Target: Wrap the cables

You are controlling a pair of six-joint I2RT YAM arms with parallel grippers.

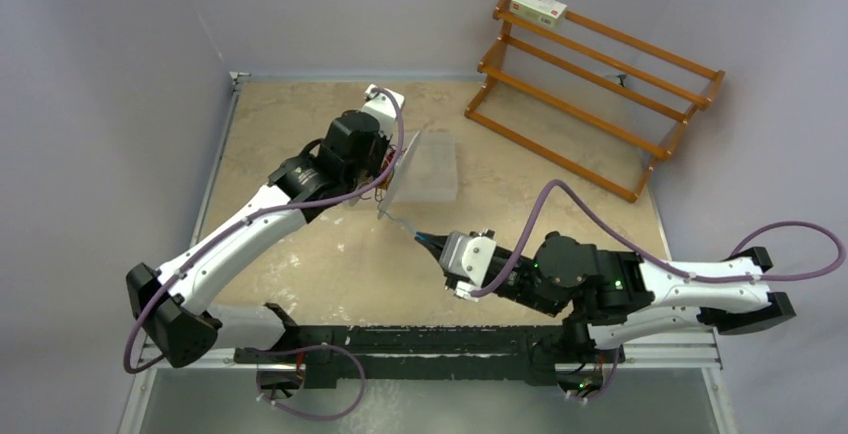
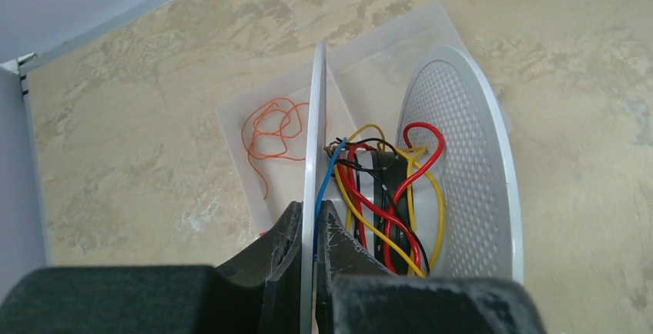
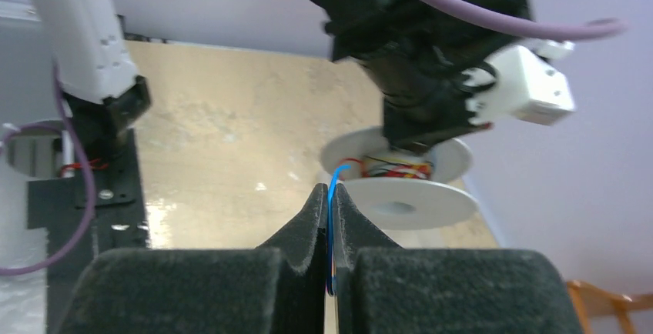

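Note:
My left gripper (image 2: 309,212) is shut on one flange of a white spool (image 2: 317,103) and holds it above a clear plastic tray (image 2: 370,49). Red, yellow and black wires (image 2: 385,195) are wound on the spool's core. A blue cable (image 2: 329,172) leads off the spool past the flange. A thin red-orange cable (image 2: 269,130) lies curled in the tray. My right gripper (image 3: 329,192) is shut on the blue cable (image 3: 335,174), just short of the spool (image 3: 408,203). From above, the blue cable (image 1: 398,222) runs from the left gripper (image 1: 385,182) to the right gripper (image 1: 420,237).
The clear tray (image 1: 432,166) lies at the table's middle back. A wooden rack (image 1: 590,84) stands at the back right with a small box (image 1: 538,6) on its top shelf. A black rail (image 1: 420,339) runs along the near edge.

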